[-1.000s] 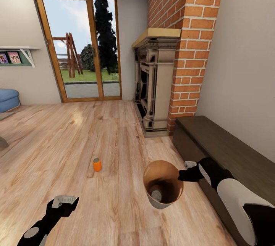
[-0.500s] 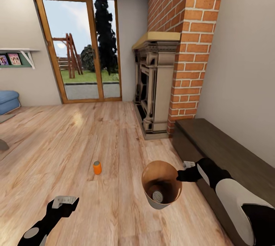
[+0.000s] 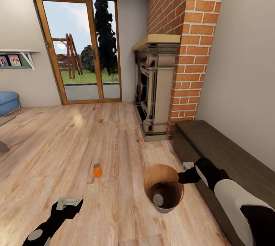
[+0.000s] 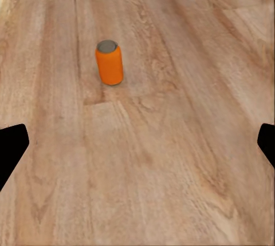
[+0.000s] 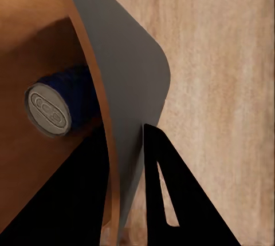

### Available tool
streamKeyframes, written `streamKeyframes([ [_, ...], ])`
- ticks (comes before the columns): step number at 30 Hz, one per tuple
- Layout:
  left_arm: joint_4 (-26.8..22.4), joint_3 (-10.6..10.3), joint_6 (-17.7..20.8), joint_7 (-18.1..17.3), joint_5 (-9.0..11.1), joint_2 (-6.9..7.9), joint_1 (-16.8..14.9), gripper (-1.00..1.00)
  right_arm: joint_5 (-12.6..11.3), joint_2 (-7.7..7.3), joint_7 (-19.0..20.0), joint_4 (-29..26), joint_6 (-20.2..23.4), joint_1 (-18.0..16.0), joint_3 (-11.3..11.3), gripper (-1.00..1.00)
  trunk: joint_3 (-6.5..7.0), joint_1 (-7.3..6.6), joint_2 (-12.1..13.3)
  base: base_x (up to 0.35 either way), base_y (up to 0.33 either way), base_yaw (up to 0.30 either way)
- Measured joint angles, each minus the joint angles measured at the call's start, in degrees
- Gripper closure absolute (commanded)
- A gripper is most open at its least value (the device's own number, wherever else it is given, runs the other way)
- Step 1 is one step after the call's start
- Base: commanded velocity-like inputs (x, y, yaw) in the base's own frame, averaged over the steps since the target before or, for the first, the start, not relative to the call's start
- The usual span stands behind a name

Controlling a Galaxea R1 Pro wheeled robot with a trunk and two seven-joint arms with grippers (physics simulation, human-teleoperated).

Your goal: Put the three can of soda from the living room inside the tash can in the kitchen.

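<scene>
An orange soda can (image 3: 97, 170) stands upright on the wood floor, ahead of my left gripper (image 3: 68, 203). In the left wrist view that can (image 4: 109, 62) is well beyond my open left gripper (image 4: 137, 149), with bare floor between the fingers. My right gripper (image 3: 182, 178) is shut on the rim of the trash can (image 3: 165, 209), held just above the floor. A dark blue soda can (image 3: 158, 199) lies inside it. The right wrist view shows the bucket's grey wall (image 5: 132, 86) pinched by the right gripper (image 5: 123, 200), and the blue can (image 5: 63, 103) inside.
A brick fireplace (image 3: 156, 86) rises ahead on the right, with a long dark wooden bench (image 3: 225, 150) along the right wall beside my right arm. A glass patio door (image 3: 82, 47) is at the back. A blue sofa end (image 3: 7, 101) shows far left.
The whole view has slid slightly downward, so the camera moved. The trash can in my right gripper sits a little more upright. The orange can stays where it was on the floor.
</scene>
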Motion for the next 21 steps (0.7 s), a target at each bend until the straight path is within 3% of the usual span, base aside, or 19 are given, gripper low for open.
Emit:
streamKeyframes([
  [2, 0.62, 0.0, -0.5, -0.64, 0.0, -0.65, 0.0, -1.0, 2.87, 0.0, -0.44, 0.0, -0.14, 0.0, 1.49, 1.0, 0.0, 0.0, 0.0, 0.063, 0.0, 0.0],
  [5, 1.25, 0.0, -0.5, -0.72, 0.0, -1.24, 0.0, -1.0, 6.62, 0.0, -0.42, -0.02, -0.19, -0.01, 1.76, 1.0, 0.0, 0.0, 0.0, 0.063, 0.0, 0.0],
  [8, 1.26, 0.0, -0.5, -0.72, 0.0, -1.24, 0.0, -1.0, 8.9, 0.0, -0.37, -0.02, 0.12, 0.0, 1.66, 1.0, 0.0, 0.0, 0.0, 0.063, 0.0, 0.0],
  [18, 1.26, 0.0, -0.5, -0.72, 0.0, -1.24, 0.0, -1.0, 13.43, 0.01, -0.34, -0.02, 1.88, -0.01, 1.42, 1.0, 0.0, 0.0, 0.0, 0.062, 0.0, 0.0],
  [21, 0.93, -0.18, 0.47, -1.14, 0.12, -2.21, 0.07, -1.0, 13.84, -0.46, 0.23, 0.64, 2.56, 0.19, 2.59, 1.0, 0.0, 0.0, 0.0, 0.034, 0.0, 0.0],
])
